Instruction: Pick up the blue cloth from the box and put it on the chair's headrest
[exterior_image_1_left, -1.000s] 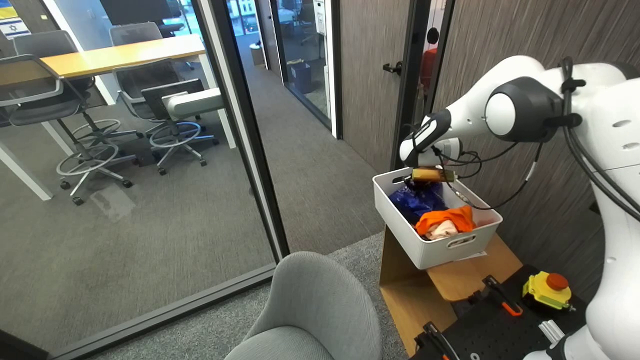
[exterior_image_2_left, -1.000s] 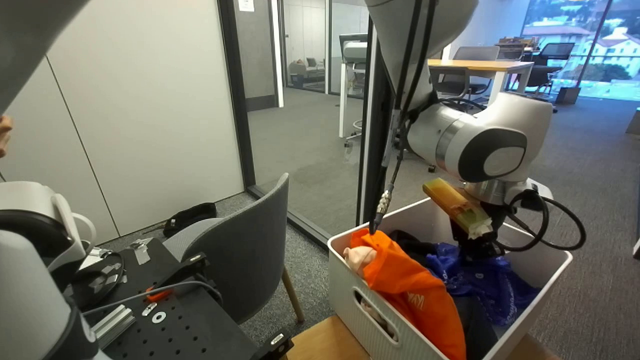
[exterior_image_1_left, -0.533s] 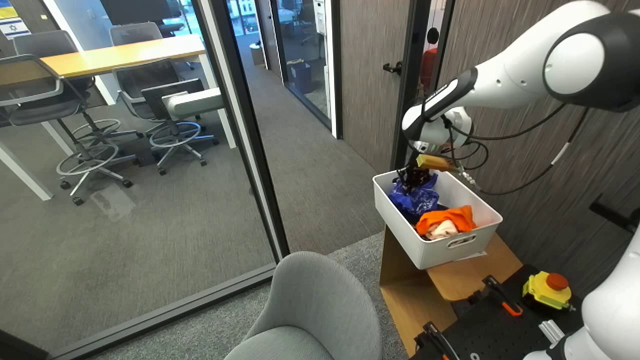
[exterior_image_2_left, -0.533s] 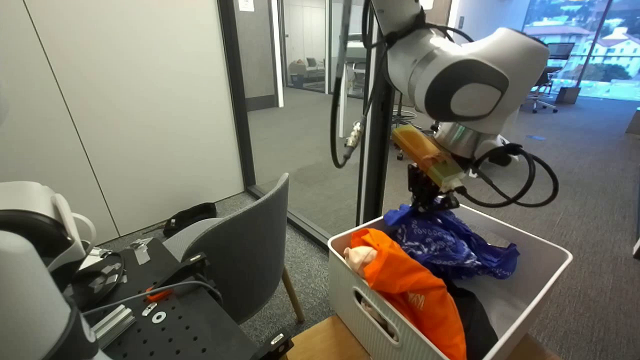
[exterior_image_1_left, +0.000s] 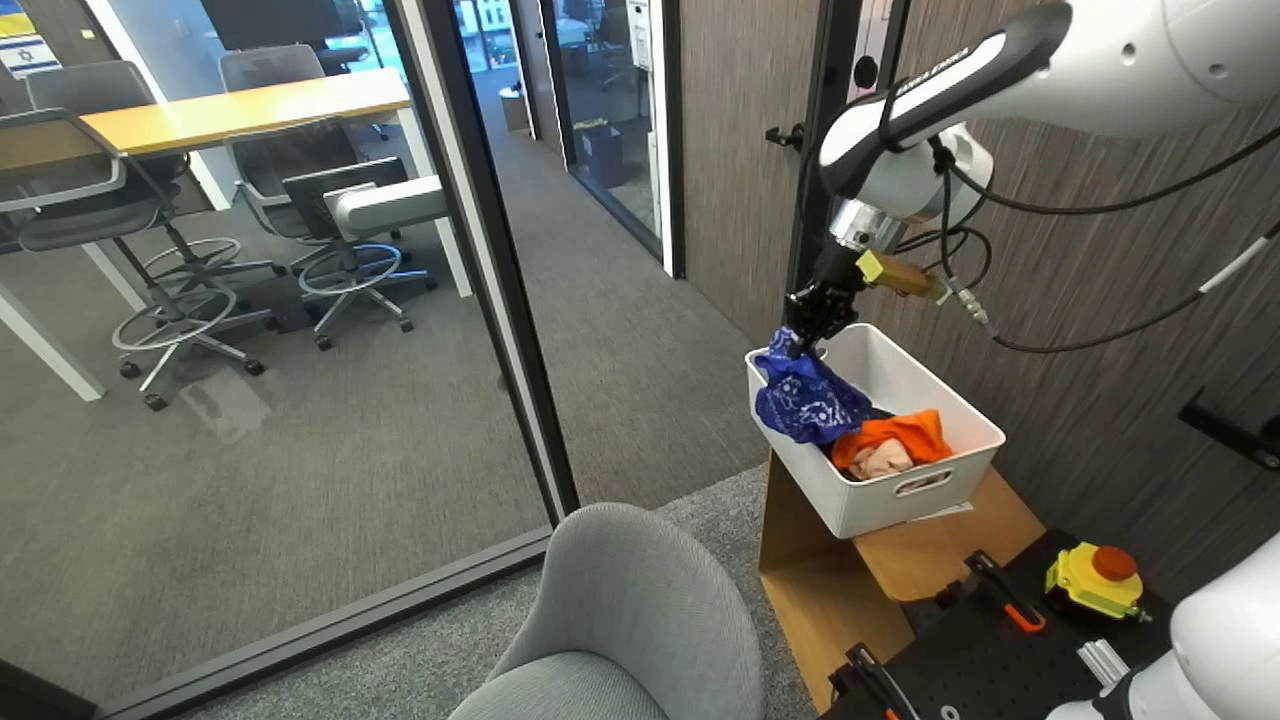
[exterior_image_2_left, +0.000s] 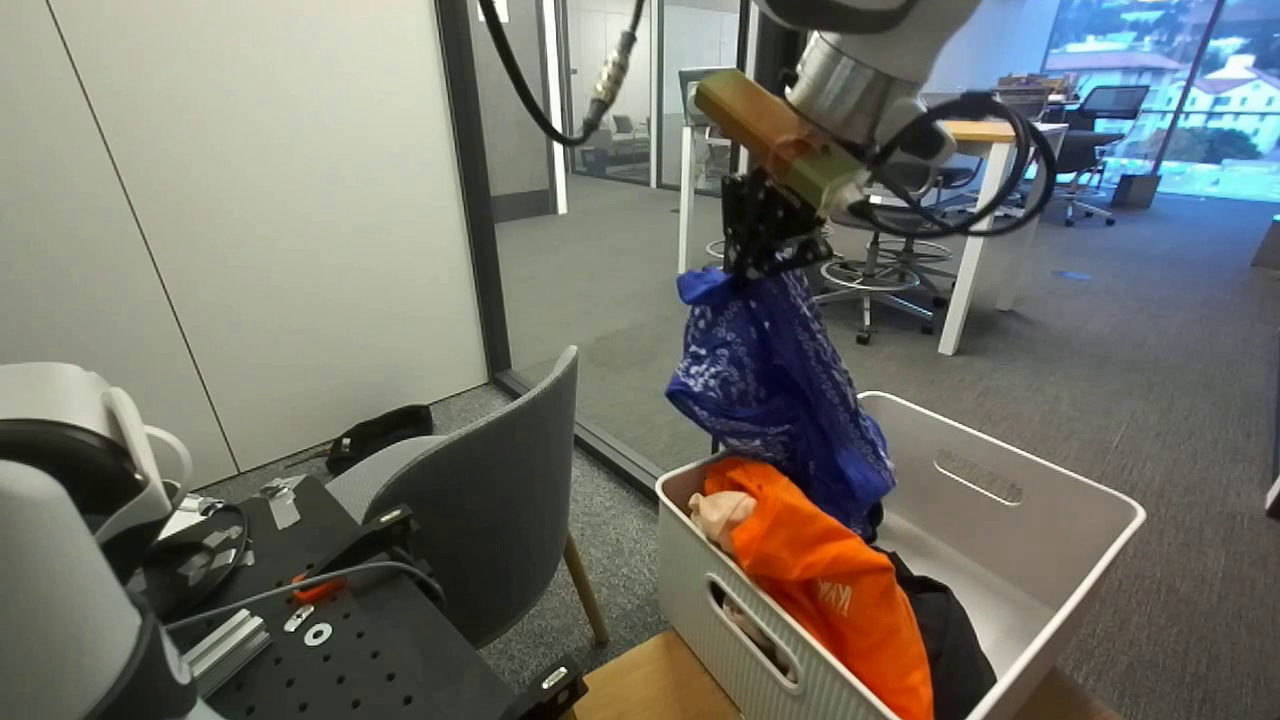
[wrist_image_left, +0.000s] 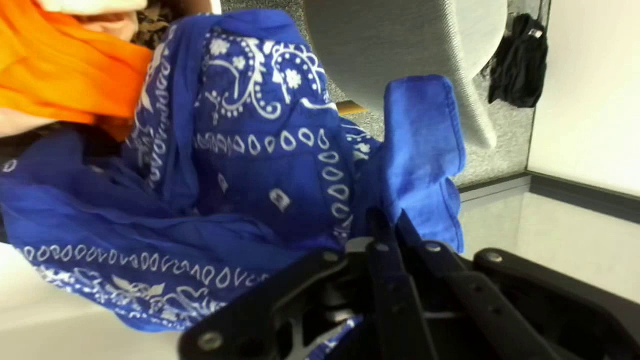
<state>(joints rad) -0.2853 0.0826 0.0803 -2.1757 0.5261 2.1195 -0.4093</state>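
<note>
Over a white box (exterior_image_2_left: 1040, 540), my gripper (exterior_image_2_left: 755, 268) dangles a blue cloth (exterior_image_2_left: 780, 380); whether it touches orange fabric (exterior_image_2_left: 830, 580), I can't tell.

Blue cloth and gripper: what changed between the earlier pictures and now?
In an exterior view, the gripper has risen and shifted leftward in the picture, lifting the blue cloth, which lay in the white box and now hangs from the shut jaws. The moment of grasping does not show. The white box, orange cloth and gray chair look unmoved.

I found the cloth (wrist_image_left: 240, 185) blue with white paisley, the box (exterior_image_1_left: 870, 510) white, the chair (exterior_image_1_left: 650, 585) grey, my gripper (wrist_image_left: 391, 220) black.
</note>
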